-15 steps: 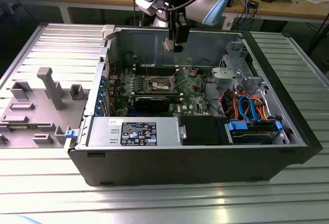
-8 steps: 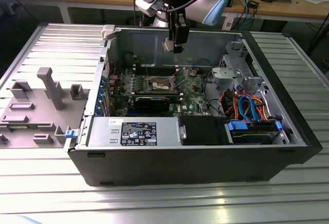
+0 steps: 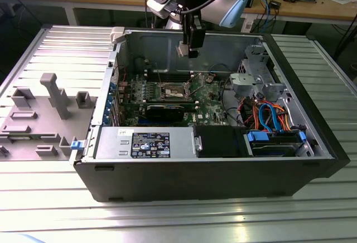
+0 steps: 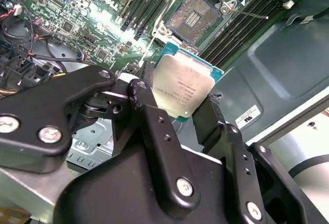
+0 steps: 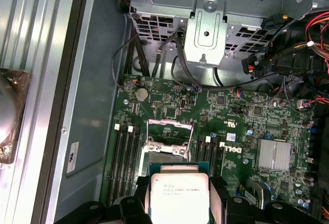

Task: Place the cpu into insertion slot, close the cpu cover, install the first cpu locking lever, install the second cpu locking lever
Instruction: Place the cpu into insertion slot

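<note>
One square silver cpu (image 4: 183, 90), green-edged

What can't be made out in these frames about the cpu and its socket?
- Underside of the cpu: faces away from the camera in both wrist views.
- Near part of the insertion slot: covered by the cpu in the first wrist view.
- The cpu's lower edge, first wrist view: cut off by the picture edge and the gripper.
- Slot contacts in the exterior view: too small.
</note>
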